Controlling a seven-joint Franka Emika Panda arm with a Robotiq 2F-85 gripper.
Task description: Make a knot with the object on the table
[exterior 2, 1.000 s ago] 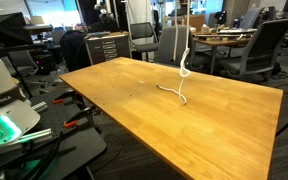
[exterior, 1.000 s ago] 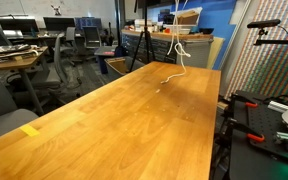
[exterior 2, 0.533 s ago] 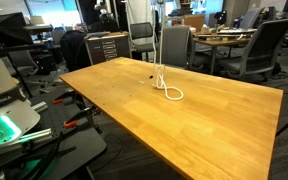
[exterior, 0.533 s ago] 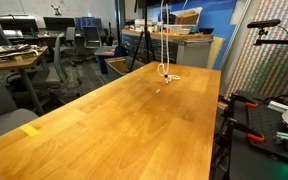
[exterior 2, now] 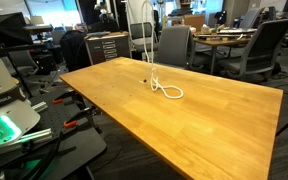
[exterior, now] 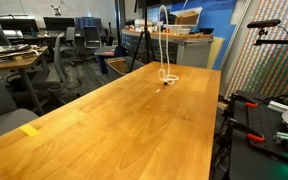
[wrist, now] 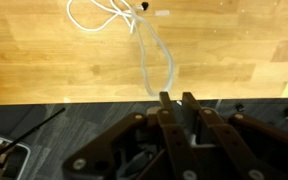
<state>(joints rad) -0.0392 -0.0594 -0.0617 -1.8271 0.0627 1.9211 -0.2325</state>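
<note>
In an office of desks (exterior: 14,58) and swivel chairs (exterior 2: 269,45), the wooden bench (exterior: 104,120) is carrying the white cord (exterior 2: 152,50) near its far end. The opening jaws are releasing its upper part while the rest is lying in a loose loop (exterior: 168,75); threading and tightening are seemingly remaining.

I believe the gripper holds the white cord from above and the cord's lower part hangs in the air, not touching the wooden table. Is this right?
No. The gripper has released the white cord, and the lower part does not hang free: it lies in a loop on the wooden table, as an exterior view shows.
</note>
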